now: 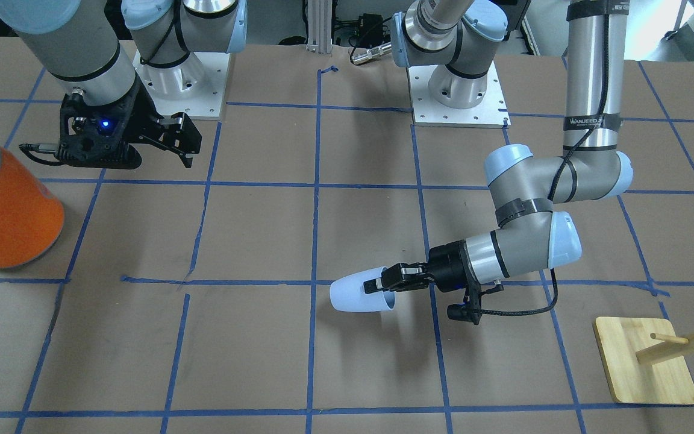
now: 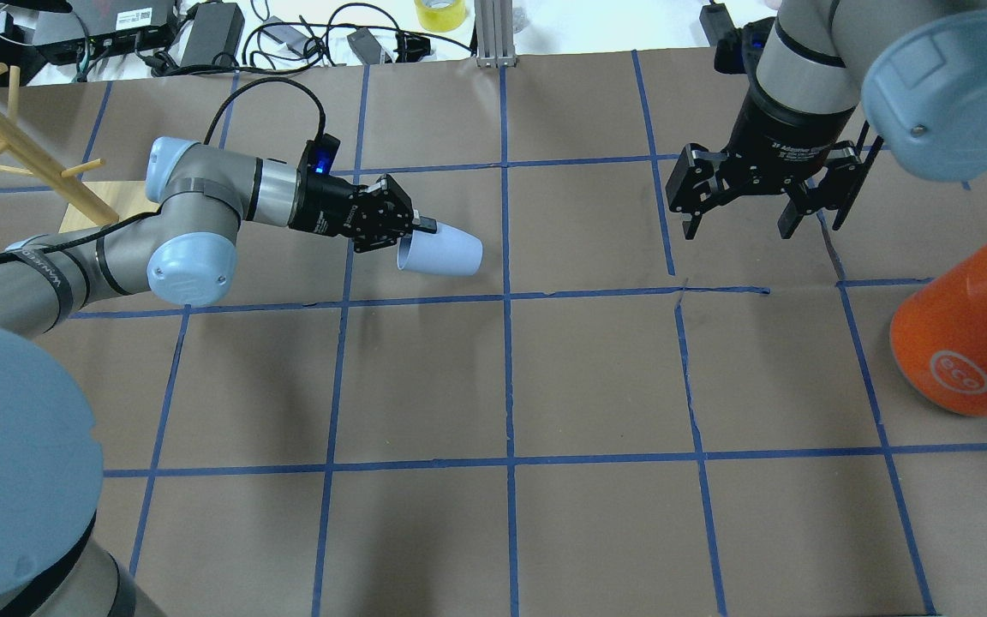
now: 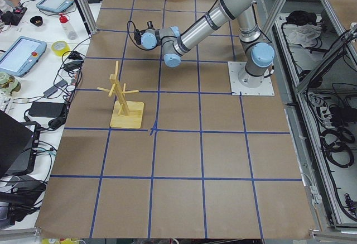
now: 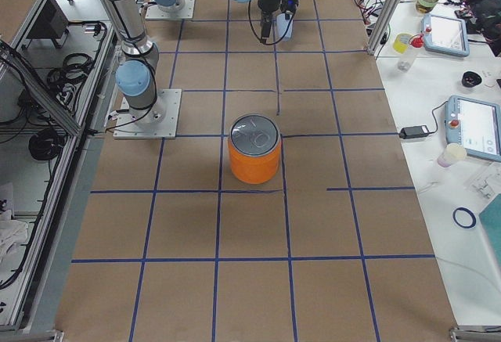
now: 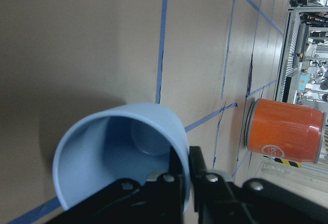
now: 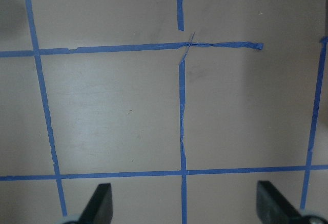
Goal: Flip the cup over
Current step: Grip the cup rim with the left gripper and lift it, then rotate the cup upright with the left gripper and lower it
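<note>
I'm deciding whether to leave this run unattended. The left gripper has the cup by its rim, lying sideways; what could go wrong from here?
The left gripper pinches only a narrow bit of the cup at its rim wall, one finger inside, one outside; the smooth plastic might slip or swivel while turning. Released while tilted, the tapered cup could roll across the table instead of standing.
</note>
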### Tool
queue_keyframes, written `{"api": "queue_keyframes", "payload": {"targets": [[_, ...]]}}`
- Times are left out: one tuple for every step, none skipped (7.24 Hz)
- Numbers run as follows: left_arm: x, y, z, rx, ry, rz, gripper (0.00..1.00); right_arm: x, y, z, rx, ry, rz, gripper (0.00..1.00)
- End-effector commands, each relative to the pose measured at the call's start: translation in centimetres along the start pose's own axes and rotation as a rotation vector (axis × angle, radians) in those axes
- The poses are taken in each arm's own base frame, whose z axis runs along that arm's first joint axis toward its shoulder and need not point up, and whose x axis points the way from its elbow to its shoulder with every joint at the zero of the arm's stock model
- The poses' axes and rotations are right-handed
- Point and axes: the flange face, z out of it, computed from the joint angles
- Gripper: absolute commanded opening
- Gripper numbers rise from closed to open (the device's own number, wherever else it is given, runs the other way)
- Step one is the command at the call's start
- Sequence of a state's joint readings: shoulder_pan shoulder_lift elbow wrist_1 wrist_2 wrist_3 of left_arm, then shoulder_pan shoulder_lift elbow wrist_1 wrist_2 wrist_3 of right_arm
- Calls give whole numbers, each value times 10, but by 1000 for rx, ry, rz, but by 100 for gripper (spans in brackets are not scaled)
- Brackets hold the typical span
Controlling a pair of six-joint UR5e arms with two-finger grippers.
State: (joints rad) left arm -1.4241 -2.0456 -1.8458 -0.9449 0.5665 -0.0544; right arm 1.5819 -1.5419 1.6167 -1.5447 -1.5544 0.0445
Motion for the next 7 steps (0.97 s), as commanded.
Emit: {"api": "queue_keyframes", "payload": {"targets": [[26, -4, -26, 69, -131, -25, 0, 0, 0, 0, 0, -2, 0, 100], [35, -10, -43, 130, -299, 9, 0, -1, 0, 1, -2, -2, -1, 100], [49, -13, -55, 173, -436, 49, 0, 0, 0, 1, -2, 1, -1, 100], [55, -13, -50, 193, -601, 103, 0, 0, 0, 1, -2, 1, -1, 100], [69, -16, -50, 218, -777, 189, 0, -1, -1, 1, 0, 0, -1, 100], [74, -24, -59, 207, -912, 294, 0, 0, -1, 1, 0, 1, -1, 100], [72, -31, -65, 164, -994, 405, 0, 0, -1, 1, 1, 1, 0, 100]]}}
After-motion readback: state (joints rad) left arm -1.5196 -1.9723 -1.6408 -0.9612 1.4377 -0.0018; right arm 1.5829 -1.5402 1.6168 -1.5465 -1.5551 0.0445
